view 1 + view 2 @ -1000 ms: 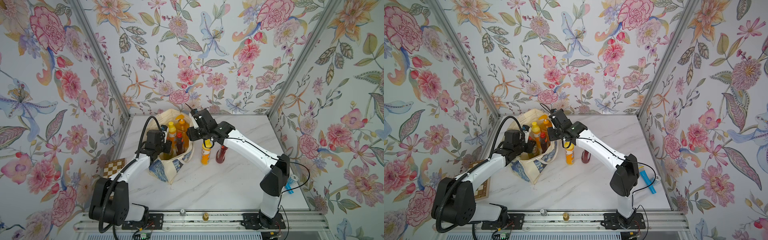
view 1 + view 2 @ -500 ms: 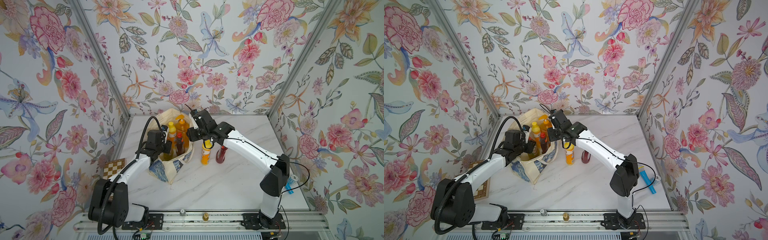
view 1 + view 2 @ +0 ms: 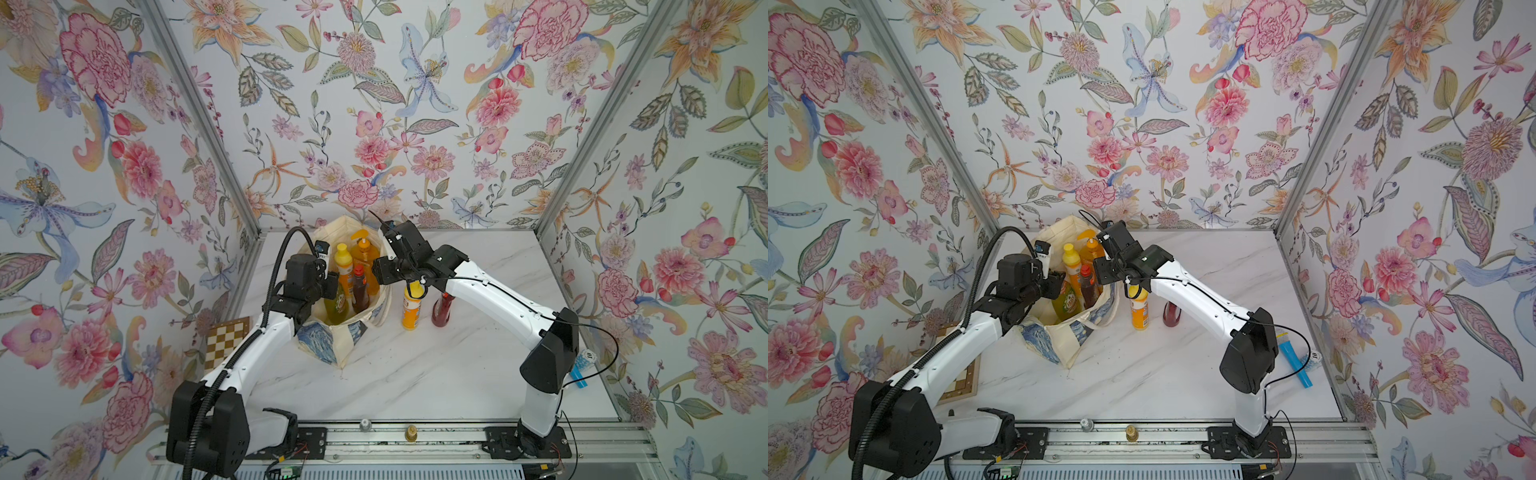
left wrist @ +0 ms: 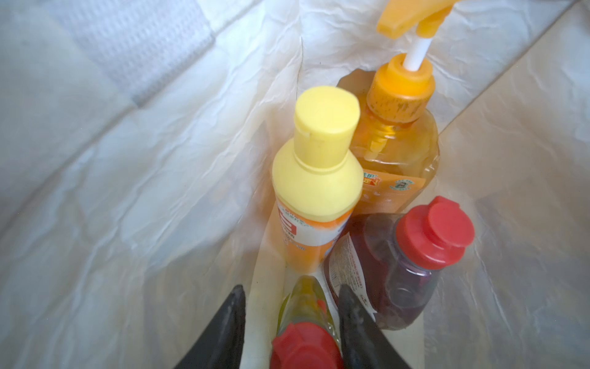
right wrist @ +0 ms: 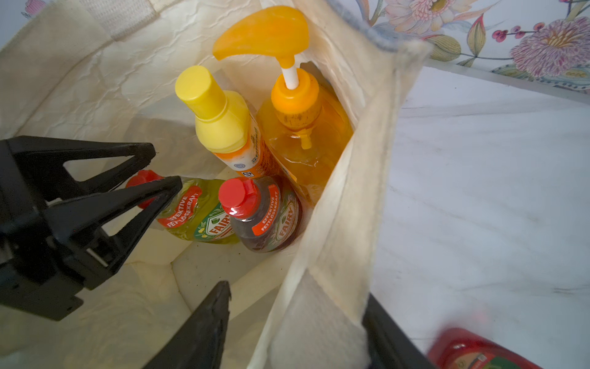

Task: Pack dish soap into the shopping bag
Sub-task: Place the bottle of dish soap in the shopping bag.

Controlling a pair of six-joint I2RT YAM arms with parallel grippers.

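The left gripper [image 4: 290,289] is held inside the shopping bag [image 3: 332,349] near the table's [image 3: 415,374] back left corner, fingers parted loosely about the cap of the green bottle [image 5: 198,220], which is leaned cap-up inside. The bag's wall is straddled by the right gripper [image 5: 297,290], fingers released.

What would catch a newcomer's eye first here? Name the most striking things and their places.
The cream shopping bag, back left on the table, holds four bright bottles. The left gripper straddles the green bottle's cap inside it; the right gripper straddles the bag's wall. An orange bottle and a dark-red bottle stand outside.
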